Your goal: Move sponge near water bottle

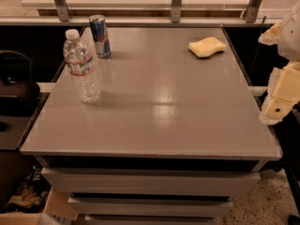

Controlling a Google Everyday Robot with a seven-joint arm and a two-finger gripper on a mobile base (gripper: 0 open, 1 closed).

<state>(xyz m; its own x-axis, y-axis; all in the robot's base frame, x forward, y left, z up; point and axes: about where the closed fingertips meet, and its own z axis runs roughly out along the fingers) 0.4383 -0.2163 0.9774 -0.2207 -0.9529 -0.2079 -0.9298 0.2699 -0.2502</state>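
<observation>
The pale yellow sponge [206, 47] lies flat at the far right of the grey table [159, 102]. The clear water bottle [82, 67] with a white cap and white-and-red label stands upright at the left side of the table. My gripper [281, 95], cream-coloured, hangs at the right edge of the view, beyond the table's right side, well to the right of and nearer than the sponge. It holds nothing that I can see.
A blue-and-silver drink can [99, 36] stands upright at the far left, just behind the bottle. A rail with metal posts [176, 3] runs along the table's far edge. Drawers sit under the table front. A dark chair [16, 86] stands to the left.
</observation>
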